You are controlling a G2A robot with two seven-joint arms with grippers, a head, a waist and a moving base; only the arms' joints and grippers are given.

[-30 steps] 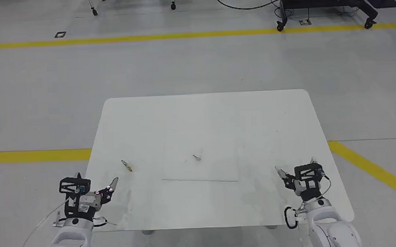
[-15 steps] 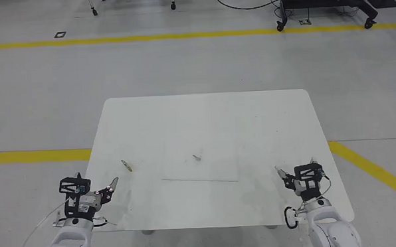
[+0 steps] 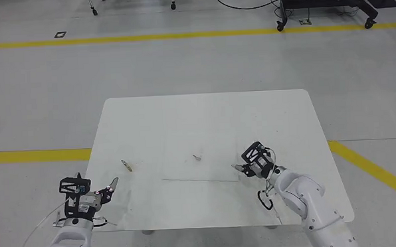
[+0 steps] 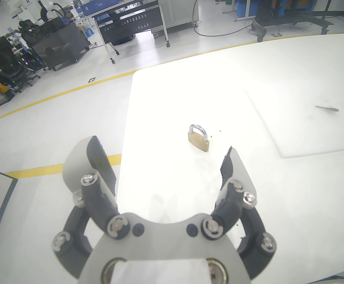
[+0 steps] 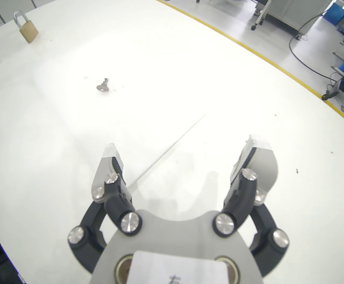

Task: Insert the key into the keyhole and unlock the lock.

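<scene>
From above: swung the right arm (image 3: 291,189) in over the surface (image 3: 184,114), now near the key (image 3: 197,156). 
By the left wrist: left fingers (image 4: 98,158) wide open, empty, facing the lock (image 4: 199,137). 
By the right wrist: right fingers (image 5: 113,164) open, empty, pointing at the key. Likely grabbing it next.

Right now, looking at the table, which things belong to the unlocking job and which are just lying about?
Belong to the job:
key
padlock
left gripper, open and empty
right gripper, open and empty

Just lying about:
thin white sheet on the table
black cable on the floor behind
</scene>
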